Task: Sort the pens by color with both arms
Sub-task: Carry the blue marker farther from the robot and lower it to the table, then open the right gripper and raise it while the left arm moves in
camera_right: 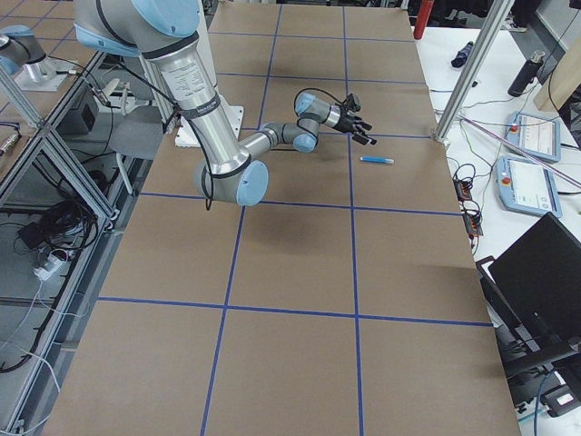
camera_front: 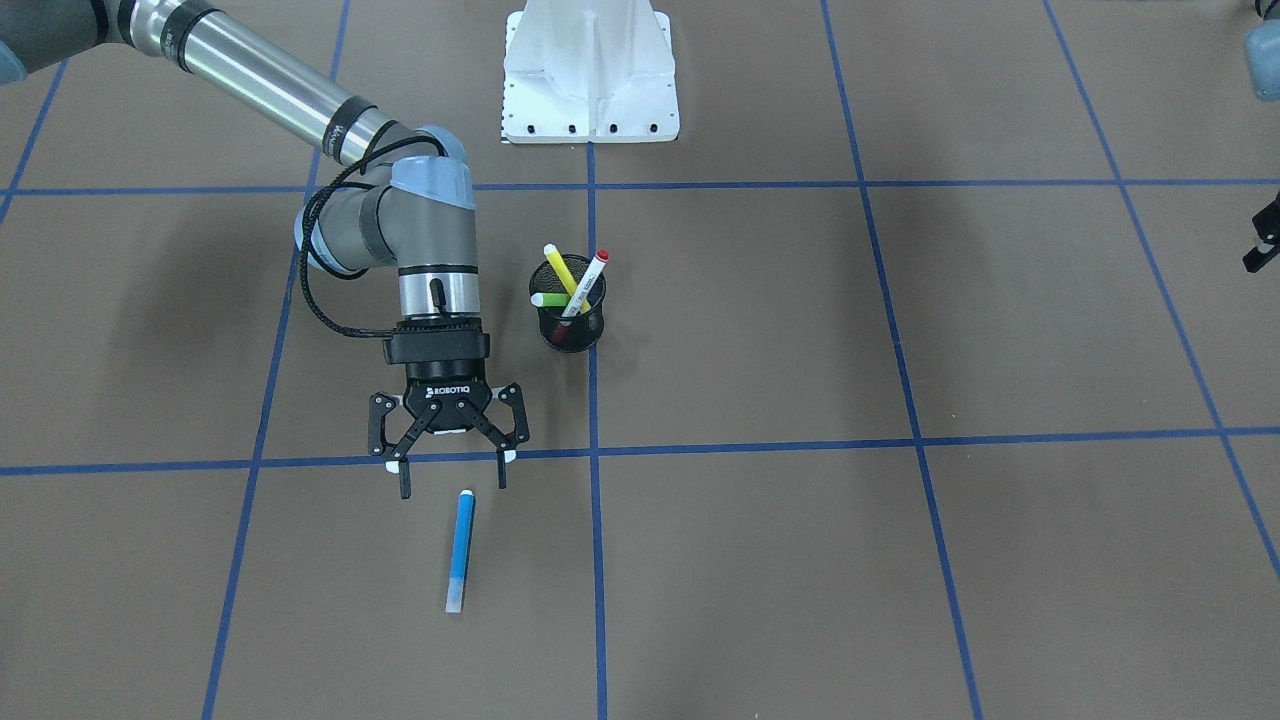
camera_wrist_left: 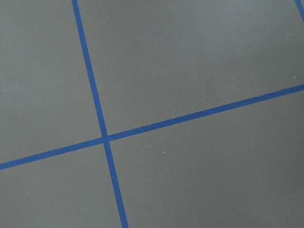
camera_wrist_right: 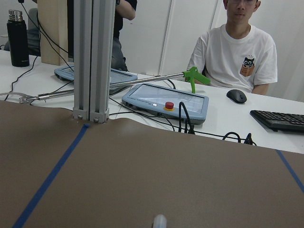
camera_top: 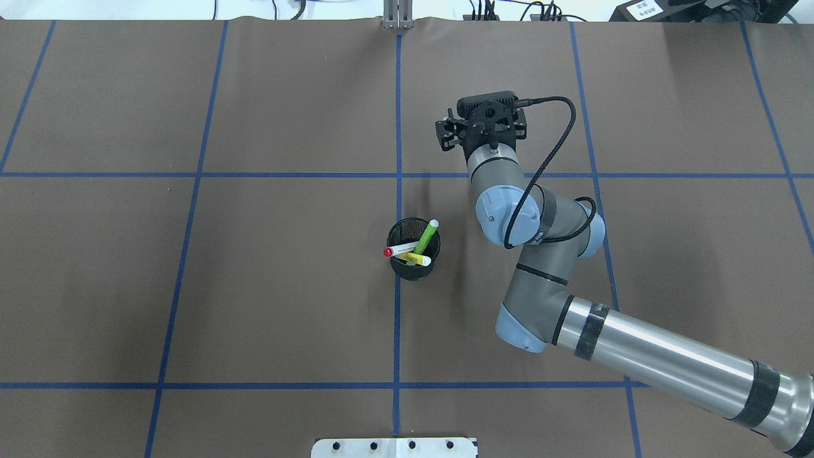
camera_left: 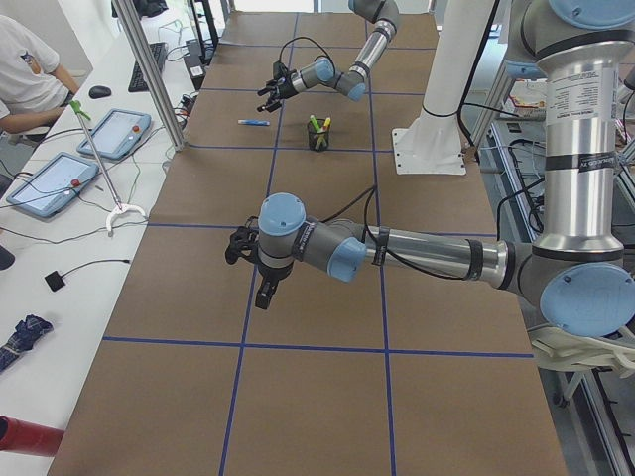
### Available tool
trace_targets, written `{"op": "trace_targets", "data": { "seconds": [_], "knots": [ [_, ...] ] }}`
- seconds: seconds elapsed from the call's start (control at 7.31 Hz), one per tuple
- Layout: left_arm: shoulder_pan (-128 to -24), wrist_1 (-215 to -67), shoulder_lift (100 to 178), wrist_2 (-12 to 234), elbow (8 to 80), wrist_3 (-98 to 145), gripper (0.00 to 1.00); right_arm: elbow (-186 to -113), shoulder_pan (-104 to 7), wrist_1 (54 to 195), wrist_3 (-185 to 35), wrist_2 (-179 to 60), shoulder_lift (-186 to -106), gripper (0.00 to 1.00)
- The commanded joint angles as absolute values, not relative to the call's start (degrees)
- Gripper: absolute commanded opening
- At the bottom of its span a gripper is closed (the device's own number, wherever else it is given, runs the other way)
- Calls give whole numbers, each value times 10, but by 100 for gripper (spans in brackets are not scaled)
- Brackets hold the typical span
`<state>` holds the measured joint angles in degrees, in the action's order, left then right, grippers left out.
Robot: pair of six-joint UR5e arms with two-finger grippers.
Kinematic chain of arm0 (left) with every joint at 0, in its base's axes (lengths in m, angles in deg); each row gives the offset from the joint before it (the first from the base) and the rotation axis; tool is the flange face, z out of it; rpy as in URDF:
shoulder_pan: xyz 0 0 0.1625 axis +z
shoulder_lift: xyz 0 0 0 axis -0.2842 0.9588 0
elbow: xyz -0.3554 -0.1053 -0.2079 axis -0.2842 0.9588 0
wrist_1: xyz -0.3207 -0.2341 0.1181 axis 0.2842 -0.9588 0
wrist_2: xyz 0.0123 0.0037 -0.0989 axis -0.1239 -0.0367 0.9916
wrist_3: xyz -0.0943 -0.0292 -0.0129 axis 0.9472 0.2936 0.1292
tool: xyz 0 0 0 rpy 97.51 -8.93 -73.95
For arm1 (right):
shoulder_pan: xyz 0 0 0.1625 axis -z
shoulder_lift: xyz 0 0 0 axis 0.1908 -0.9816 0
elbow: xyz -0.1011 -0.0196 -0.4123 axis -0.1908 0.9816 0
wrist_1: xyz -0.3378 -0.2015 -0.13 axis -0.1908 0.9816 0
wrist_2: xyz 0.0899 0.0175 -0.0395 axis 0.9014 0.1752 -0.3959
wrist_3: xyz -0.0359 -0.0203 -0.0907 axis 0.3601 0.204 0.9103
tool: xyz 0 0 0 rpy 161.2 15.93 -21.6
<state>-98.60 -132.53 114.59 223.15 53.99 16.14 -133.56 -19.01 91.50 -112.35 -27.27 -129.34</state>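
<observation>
A blue pen (camera_front: 460, 550) lies flat on the brown table, clear of the cup. My right gripper (camera_front: 452, 485) hovers open at the pen's near end, its fingertips either side and nothing held. The right wrist view shows only the pen's pale tip (camera_wrist_right: 160, 221) at the bottom edge. A yellow pen (camera_front: 560, 268), a green pen (camera_front: 552, 299) and a white pen with a red cap (camera_front: 588, 280) stand in the black mesh cup (camera_front: 570, 330). My left gripper (camera_left: 250, 270) hangs high over bare table, far from the pens. It is open.
The white pedestal base (camera_front: 590, 80) stands behind the cup. Blue tape lines (camera_front: 592, 450) mark a grid on the table. An aluminium post (camera_wrist_right: 90, 61) rises at the far edge. Beyond it are control tablets (camera_wrist_right: 166, 100), a green grabber tool (camera_wrist_right: 194, 76) and seated people.
</observation>
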Motion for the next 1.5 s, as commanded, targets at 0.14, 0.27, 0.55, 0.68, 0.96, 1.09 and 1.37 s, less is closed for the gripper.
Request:
{"op": "trace_targets", "data": {
  "seconds": [0.14, 0.27, 0.55, 0.68, 0.96, 1.09, 1.37],
  "knots": [
    [-985, -1325, 1146, 2232, 541, 166, 100, -1449, -197, 913, -1172, -137, -1321, 100],
    [-984, -1324, 1146, 2232, 540, 166, 100, -1485, -198, 914, -1244, -98, -1327, 100],
    [-982, -1326, 1149, 2237, 543, 189, 100, -1512, -205, 915, -1299, -32, -1339, 100],
    [-985, -1339, 1145, 2244, 554, 208, 100, -1535, -237, 917, -1299, 37, -1364, 100],
    [-979, -1353, 1164, 2289, 585, 354, 100, -1554, -326, 919, -1297, 198, -1408, 100],
    [-960, -1380, 1167, 2290, 600, 420, 100, -1554, -359, 917, -1294, 246, -1428, 100],
    [-875, -1389, 1243, 2282, 622, 637, 100, -1548, -442, 914, -1282, 371, -1480, 100]
  ]
}}
